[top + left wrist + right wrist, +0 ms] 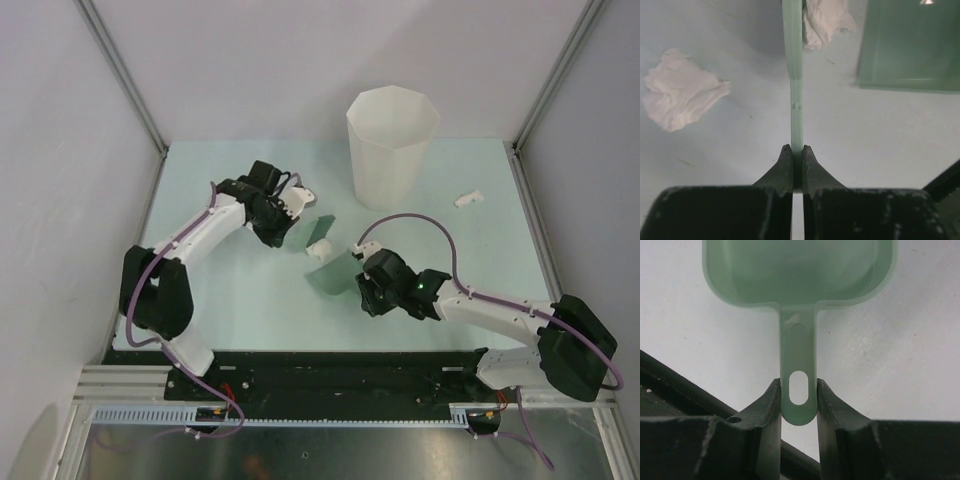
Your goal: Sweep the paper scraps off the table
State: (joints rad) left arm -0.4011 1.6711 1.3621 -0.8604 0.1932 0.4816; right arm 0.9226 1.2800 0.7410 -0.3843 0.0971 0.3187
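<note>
Several white paper scraps lie on the pale green table (230,300): one (320,247) just ahead of the dustpan, one (468,198) far right, one (306,197) beside my left gripper (297,222). In the left wrist view that gripper (796,149) is shut on a thin green sweeper blade (793,60) seen edge-on, with one scrap (682,95) to its left and another (825,20) at its tip. The green dustpan (335,272) rests on the table. My right gripper (799,382) has both fingers against the dustpan's handle (799,355).
A tall white faceted bin (392,140) stands at the back, right of centre. Grey walls and metal rails close in the table on three sides. The dustpan (912,45) also shows at the upper right of the left wrist view. The right arm's purple cable (410,218) arcs over the table.
</note>
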